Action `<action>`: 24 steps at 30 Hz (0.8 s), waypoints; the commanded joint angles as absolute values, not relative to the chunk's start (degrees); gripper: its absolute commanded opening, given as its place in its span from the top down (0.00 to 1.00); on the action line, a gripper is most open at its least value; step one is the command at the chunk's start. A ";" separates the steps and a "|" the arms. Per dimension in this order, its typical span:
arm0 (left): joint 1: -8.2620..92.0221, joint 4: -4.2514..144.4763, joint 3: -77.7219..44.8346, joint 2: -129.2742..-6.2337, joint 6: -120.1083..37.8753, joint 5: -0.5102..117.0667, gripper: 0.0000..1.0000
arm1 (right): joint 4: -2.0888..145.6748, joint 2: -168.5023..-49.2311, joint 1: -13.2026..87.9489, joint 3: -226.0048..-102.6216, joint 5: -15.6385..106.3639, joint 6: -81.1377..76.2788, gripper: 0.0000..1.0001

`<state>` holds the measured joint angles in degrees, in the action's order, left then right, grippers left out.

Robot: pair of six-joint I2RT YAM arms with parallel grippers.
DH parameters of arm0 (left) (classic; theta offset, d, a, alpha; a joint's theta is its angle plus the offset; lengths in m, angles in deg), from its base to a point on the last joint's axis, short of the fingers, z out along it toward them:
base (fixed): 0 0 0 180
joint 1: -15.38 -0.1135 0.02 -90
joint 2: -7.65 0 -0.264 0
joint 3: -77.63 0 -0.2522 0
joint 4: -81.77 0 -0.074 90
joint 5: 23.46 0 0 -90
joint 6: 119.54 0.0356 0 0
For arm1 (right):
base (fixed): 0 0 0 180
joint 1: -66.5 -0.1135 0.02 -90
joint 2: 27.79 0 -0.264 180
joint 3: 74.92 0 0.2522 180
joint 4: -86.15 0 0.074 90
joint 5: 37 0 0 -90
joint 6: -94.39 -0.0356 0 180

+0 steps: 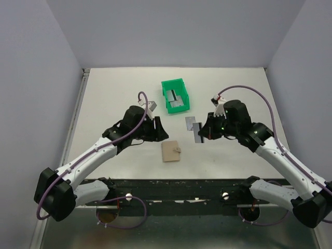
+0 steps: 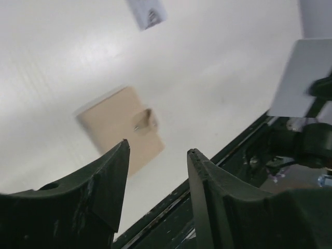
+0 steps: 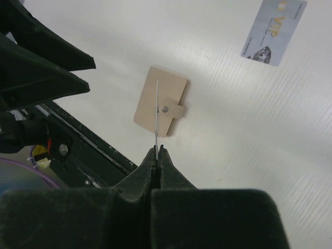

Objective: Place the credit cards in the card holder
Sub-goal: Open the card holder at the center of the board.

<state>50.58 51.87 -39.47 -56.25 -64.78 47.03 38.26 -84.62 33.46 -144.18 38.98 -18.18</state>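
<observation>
The tan card holder (image 1: 170, 152) lies closed on the table, its snap tab to the right; it also shows in the left wrist view (image 2: 122, 127) and the right wrist view (image 3: 160, 108). My right gripper (image 1: 201, 134) is shut on a silver-grey credit card with a dark stripe (image 1: 197, 135), held above the table right of the holder; the card appears edge-on (image 3: 156, 111) in the right wrist view. A second card (image 1: 190, 123) with small print lies flat on the table (image 3: 274, 31). My left gripper (image 1: 161, 133) is open and empty, hovering just above and left of the holder (image 2: 158, 150).
A green plastic bin (image 1: 175, 95) with grey cards inside stands behind the holder. The table's dark front rail (image 1: 187, 184) runs close below the holder. The held card and the right gripper show at the right of the left wrist view (image 2: 306, 78).
</observation>
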 commanded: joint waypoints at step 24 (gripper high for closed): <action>50.45 62.73 -58.12 -58.18 -71.90 54.67 1.00 | 29.86 -127.53 18.42 -164.96 47.19 -36.48 1.00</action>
